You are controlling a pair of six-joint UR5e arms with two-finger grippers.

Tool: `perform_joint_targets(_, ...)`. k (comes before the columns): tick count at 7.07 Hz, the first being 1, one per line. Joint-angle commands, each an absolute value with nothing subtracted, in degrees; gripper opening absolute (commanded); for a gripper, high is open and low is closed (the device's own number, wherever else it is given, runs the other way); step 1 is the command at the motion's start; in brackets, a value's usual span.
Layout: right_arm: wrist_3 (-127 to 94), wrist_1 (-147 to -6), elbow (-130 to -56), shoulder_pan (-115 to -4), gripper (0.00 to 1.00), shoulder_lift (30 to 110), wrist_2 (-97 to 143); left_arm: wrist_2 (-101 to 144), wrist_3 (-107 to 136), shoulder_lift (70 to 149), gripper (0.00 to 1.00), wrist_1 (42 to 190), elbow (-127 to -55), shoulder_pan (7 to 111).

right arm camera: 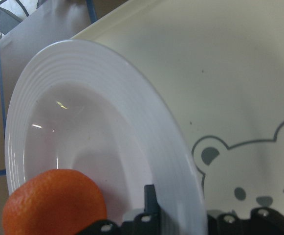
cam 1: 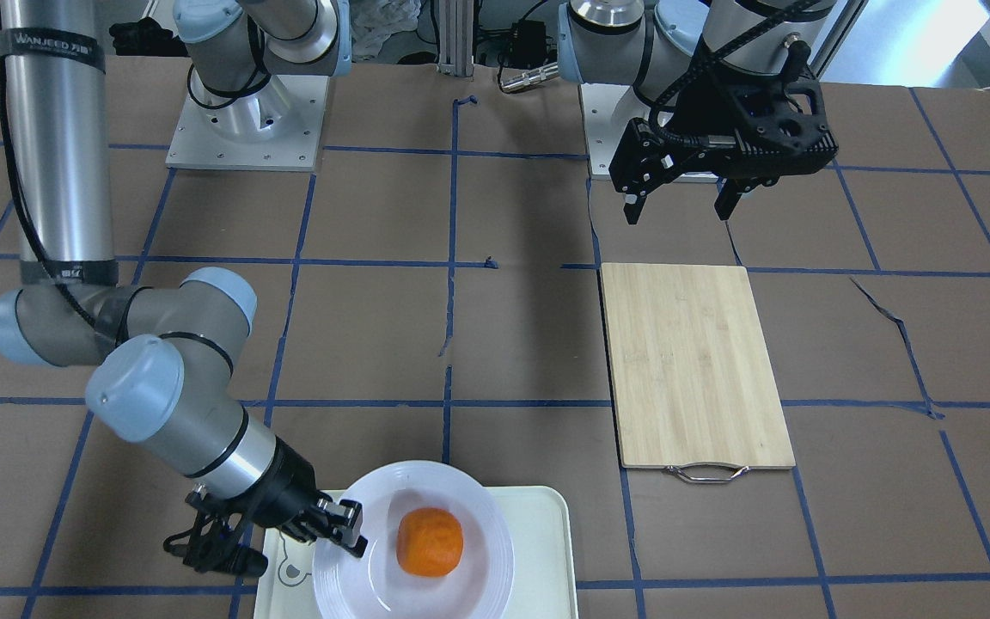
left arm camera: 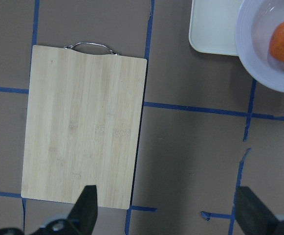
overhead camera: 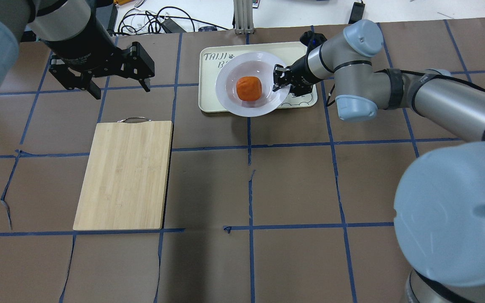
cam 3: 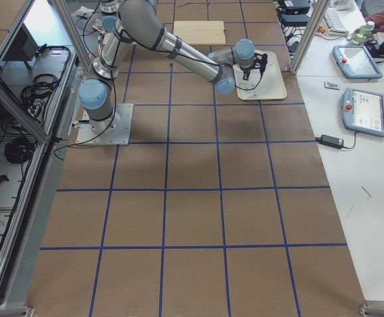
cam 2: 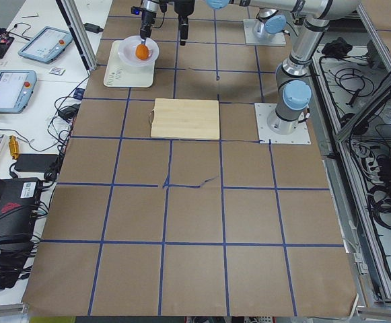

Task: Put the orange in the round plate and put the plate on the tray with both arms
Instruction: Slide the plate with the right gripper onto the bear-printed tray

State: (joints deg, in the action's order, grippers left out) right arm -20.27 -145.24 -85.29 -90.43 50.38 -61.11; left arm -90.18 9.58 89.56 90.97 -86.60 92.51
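The orange (cam 1: 429,541) (overhead camera: 249,88) lies in the sunken centre of the white round plate (cam 1: 461,490) (overhead camera: 230,71). The plate sits over the cream tray (cam 1: 542,533) (overhead camera: 209,59) and overhangs the tray's edge toward the robot. I cannot tell whether it rests on the tray. My right gripper (cam 1: 340,524) (overhead camera: 278,80) is shut on the plate's rim; in the right wrist view one finger (right arm camera: 151,196) sits inside the rim beside the orange (right arm camera: 54,203), with the tray's bear drawing (right arm camera: 249,181) behind. My left gripper (cam 1: 680,213) (overhead camera: 118,86) hangs open and empty, away from the plate.
A bamboo cutting board (cam 1: 693,365) (overhead camera: 124,174) with a metal handle lies on the brown table on my left side, below the left gripper's view (left arm camera: 83,127). Blue tape lines cross the table. Tablets and cables lie on the side bench (cam 2: 44,47).
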Motion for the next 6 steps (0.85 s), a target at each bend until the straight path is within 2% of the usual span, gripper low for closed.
perform_joint_targets(1,-21.44,-142.38,-76.23,-90.18,0.0,42.92,-61.52,-90.18,9.58,89.56,1.0,90.97,-86.66,92.55)
perform_joint_targets(2,-21.53,-142.38,-75.59,-90.18,0.0,42.46,-61.44,-90.18,9.58,89.47,1.0,90.97,-86.66,92.55)
perform_joint_targets(3,-21.62,-142.21,-75.76,-90.18,0.11,42.54,-60.74,-90.18,9.58,89.56,1.0,90.97,-86.66,92.46)
perform_joint_targets(4,-24.14,-142.12,-76.02,-90.18,0.86,42.1,-61.25,-90.18,9.58,89.56,1.0,90.97,-86.66,92.55)
perform_joint_targets(5,-22.17,-142.64,-76.03,-90.18,1.0,43.06,-61.52,-90.18,9.58,89.47,1.0,90.97,-86.66,92.55)
perform_joint_targets(6,-14.49,-141.52,-76.2,-90.09,1.0,44.11,-67.27,-90.18,9.58,89.47,1.0,90.97,-86.66,92.55)
